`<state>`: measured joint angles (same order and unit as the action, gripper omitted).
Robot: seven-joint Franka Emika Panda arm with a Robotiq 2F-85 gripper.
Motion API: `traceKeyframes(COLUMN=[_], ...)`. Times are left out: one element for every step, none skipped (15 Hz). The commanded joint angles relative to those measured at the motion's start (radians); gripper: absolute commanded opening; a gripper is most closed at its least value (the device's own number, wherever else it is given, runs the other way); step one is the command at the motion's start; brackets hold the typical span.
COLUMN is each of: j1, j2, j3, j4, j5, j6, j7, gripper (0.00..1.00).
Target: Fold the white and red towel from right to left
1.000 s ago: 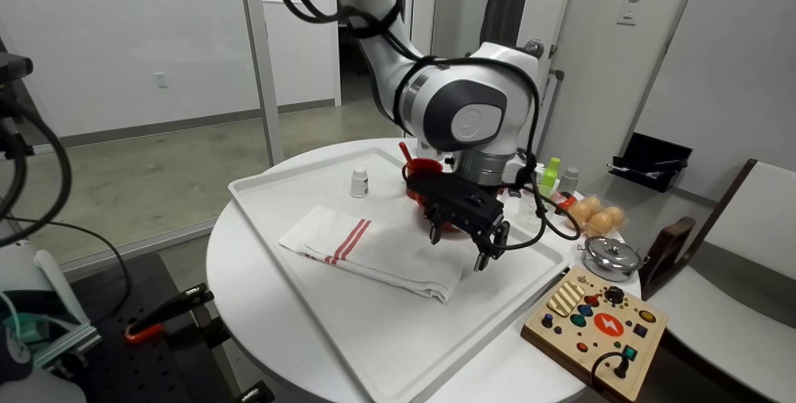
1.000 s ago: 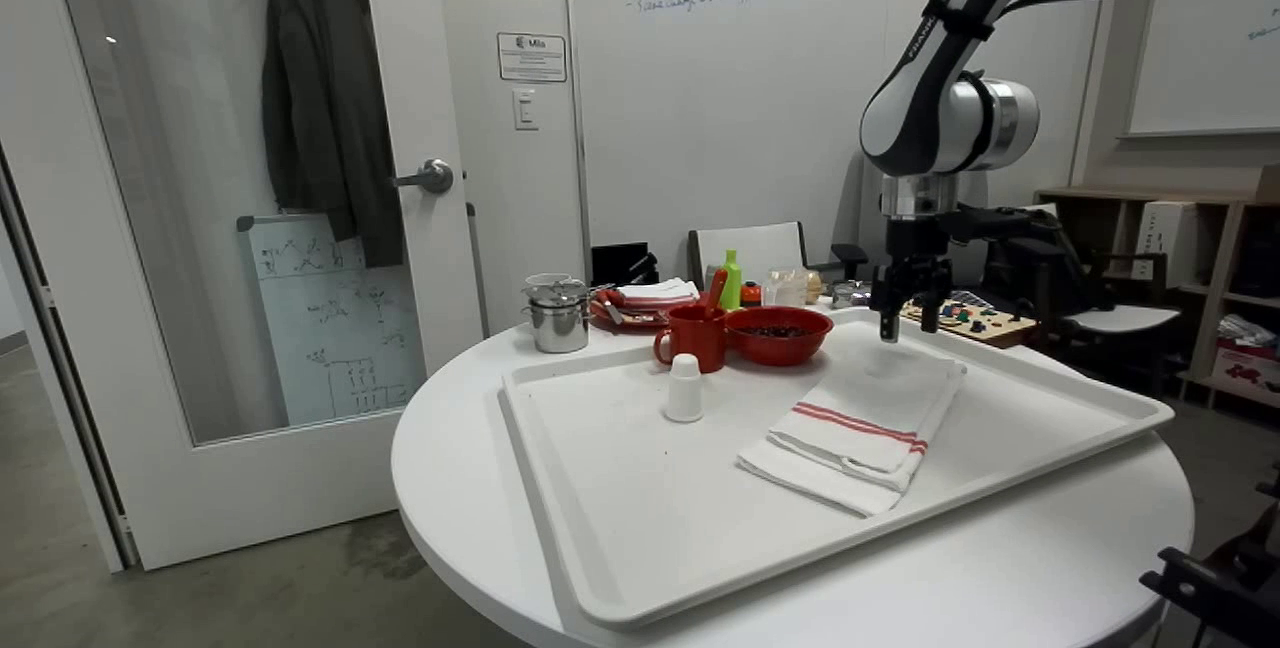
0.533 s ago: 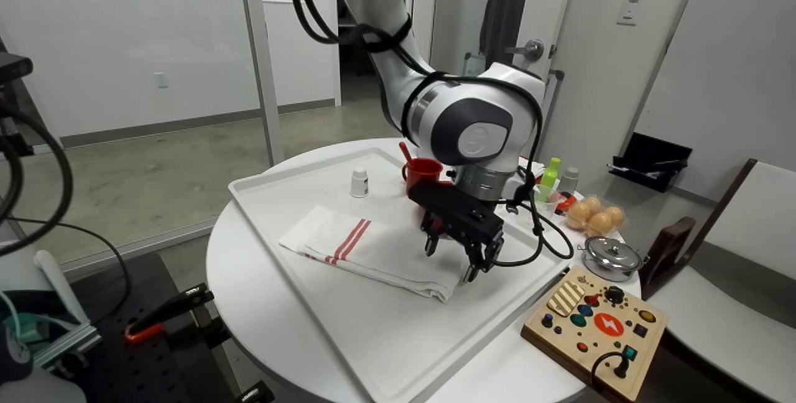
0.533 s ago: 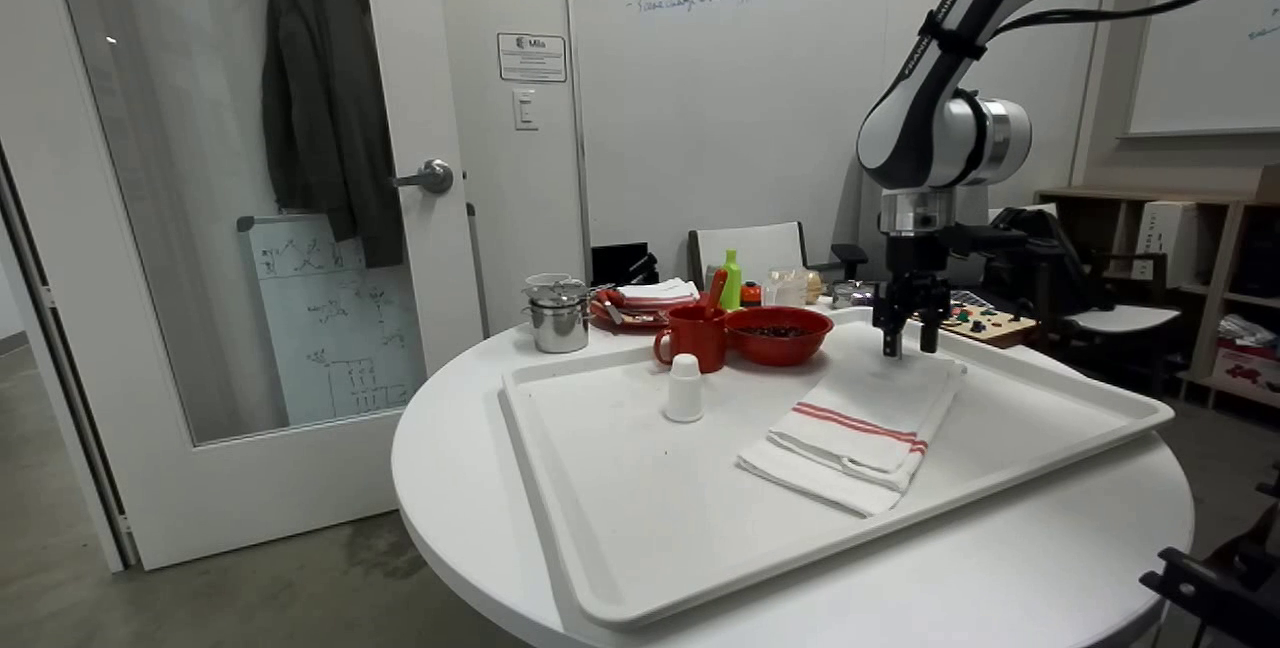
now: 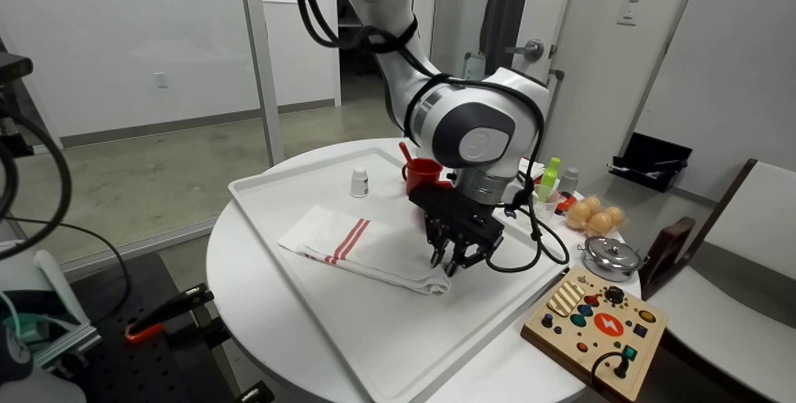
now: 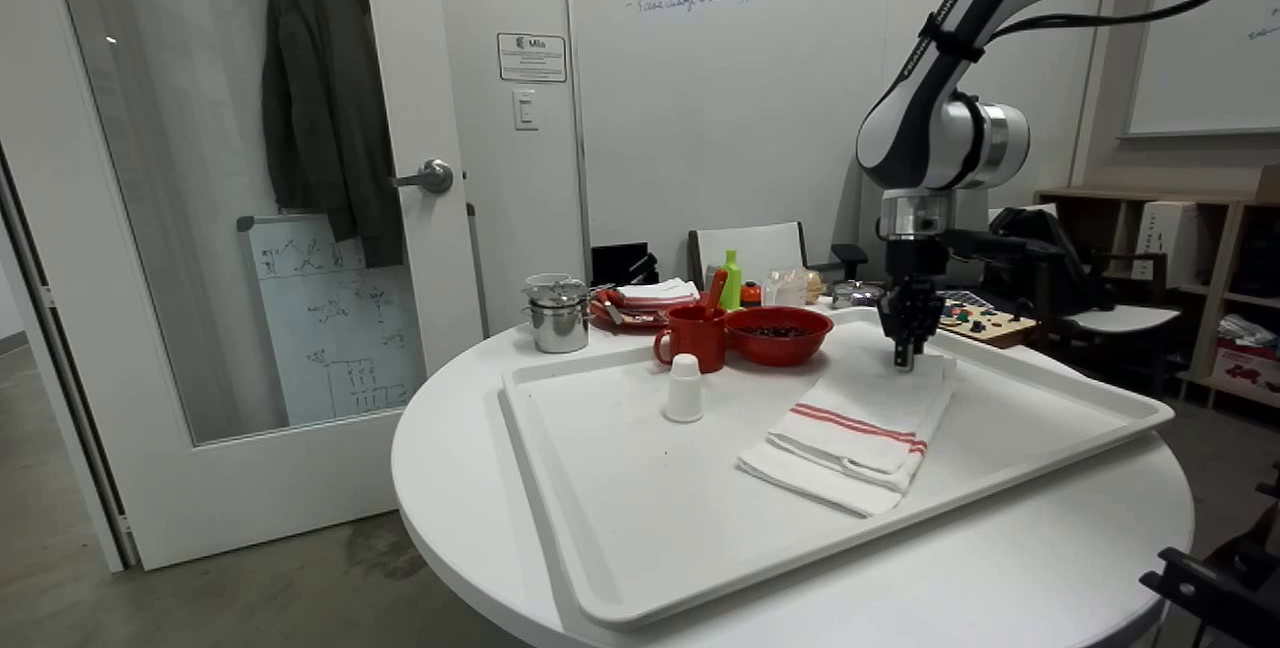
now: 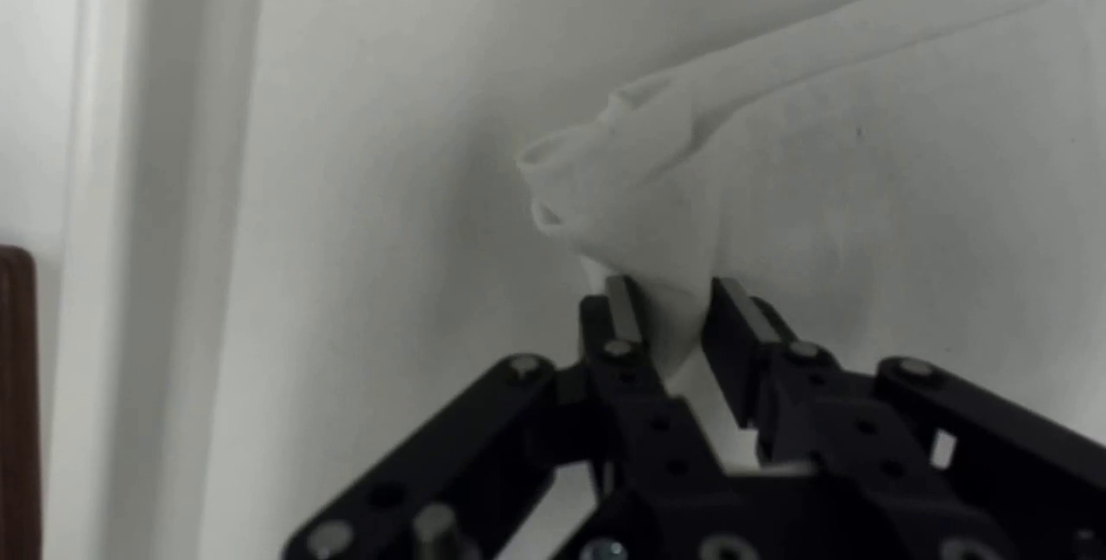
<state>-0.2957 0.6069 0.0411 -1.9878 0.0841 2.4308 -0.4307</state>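
Down comes your gripper [image 7: 674, 309], narrowing, and the plain end of the towel [image 5: 388, 250] has bunched inward! You've got cloth pinched between close-set fingers [image 7: 733, 331]. Layered on the tray [image 6: 620, 528], the towel stretches its long axis away from your grip toward the red stripes [image 5: 357, 239], so the next move, I'd judge, is to lift this end and carry it along that length, over them.

Matt cloth towel [image 5: 379, 249], metal pot [image 5: 612, 260]
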Motion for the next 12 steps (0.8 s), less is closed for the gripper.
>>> traceKeyframes(j1=[-0.020,-0.022,-0.022,-0.023,-0.024,-0.024,-0.024,-0.022,-0.020,-0.018,-0.012,-0.010], j2=[-0.003,-0.007,-0.011,-0.016,-0.023,-0.031,-0.040,-0.050,-0.064,-0.075,-0.094,-0.105], j3=[0.023,0.025,0.027,0.029,0.031,0.032,0.033,0.033,0.033,0.033,0.031,0.031], j4=[0.016,0.015,0.013,0.011,0.009,0.007,0.006,0.003,-0.002,-0.006,-0.013,-0.015], j5=[0.036,0.038,0.039,0.039,0.040,0.041,0.043,0.043,0.044,0.044,0.042,0.043], j6=[-0.031,-0.034,-0.037,-0.040,-0.045,-0.051,-0.062,-0.070,-0.078,-0.085,-0.096,-0.105], j7=[-0.046,-0.050,-0.053,-0.057,-0.061,-0.063,-0.064,-0.063,-0.061,-0.061,-0.058,-0.059], gripper=[0.07,0.05,0.02,0.08,0.09,0.08,0.09,0.09,0.09,0.09,0.08,0.09])
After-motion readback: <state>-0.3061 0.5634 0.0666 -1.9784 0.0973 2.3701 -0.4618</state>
